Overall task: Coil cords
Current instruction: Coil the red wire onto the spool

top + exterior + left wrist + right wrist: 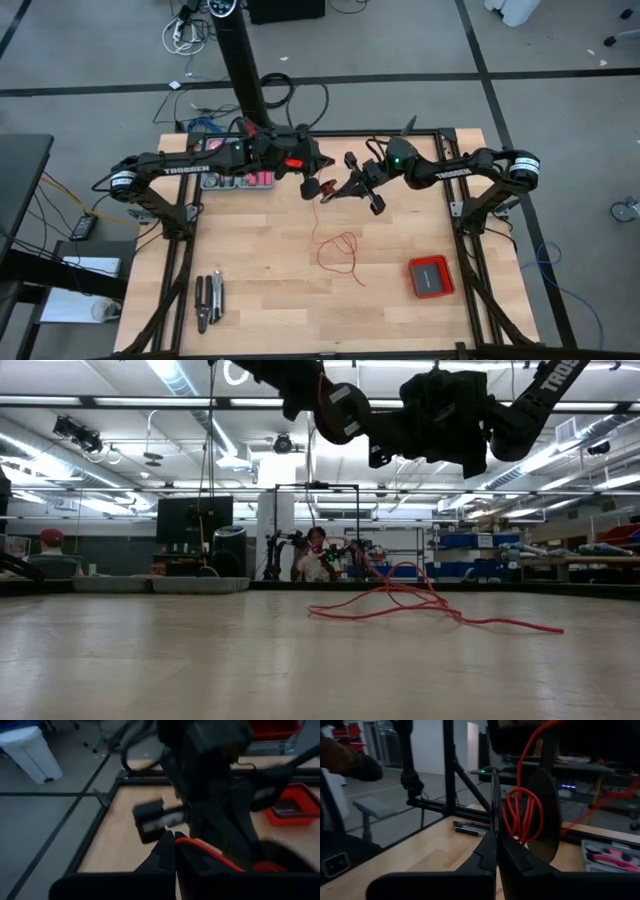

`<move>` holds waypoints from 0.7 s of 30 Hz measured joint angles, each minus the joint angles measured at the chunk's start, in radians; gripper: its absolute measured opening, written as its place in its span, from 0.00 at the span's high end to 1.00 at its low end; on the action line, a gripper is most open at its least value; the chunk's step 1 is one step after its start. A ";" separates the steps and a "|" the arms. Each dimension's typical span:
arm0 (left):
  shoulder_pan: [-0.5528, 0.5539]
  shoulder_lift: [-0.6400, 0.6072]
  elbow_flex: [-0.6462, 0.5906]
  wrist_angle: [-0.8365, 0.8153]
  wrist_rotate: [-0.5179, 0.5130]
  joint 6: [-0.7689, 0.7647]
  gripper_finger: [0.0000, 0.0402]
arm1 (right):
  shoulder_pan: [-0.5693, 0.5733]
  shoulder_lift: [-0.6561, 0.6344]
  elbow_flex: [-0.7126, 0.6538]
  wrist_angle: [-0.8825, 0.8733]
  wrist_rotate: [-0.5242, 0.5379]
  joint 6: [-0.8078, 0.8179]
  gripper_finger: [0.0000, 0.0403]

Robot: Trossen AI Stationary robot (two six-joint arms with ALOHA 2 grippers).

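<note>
The cord is one thin red wire. Part of it is wound on a small black spool, and the rest hangs down to loose loops lying on the table. The loops also show in the low view as a red tangle. My right gripper is shut on the spool, held above the table's far middle. My left gripper is just left of it, shut on the wire. My left gripper pinches the red wire between its shut fingertips, close to the spool. The wire runs off sideways from the tips, clear of the table. My right gripper pinches the rim of one black spool flange between its two fingers, roughly level. The spool stands on edge, clear of the table, and the wire leads up from the winding.
A flat red box lies near the table's right front. Pliers-like tools lie at the left front. A tool tray sits at the far left under my left arm. Bare wood surrounds the loops.
</note>
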 joint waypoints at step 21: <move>0.008 0.086 0.025 0.071 -0.018 0.002 1.00 | 0.139 -0.001 0.053 -0.127 0.061 -0.092 1.00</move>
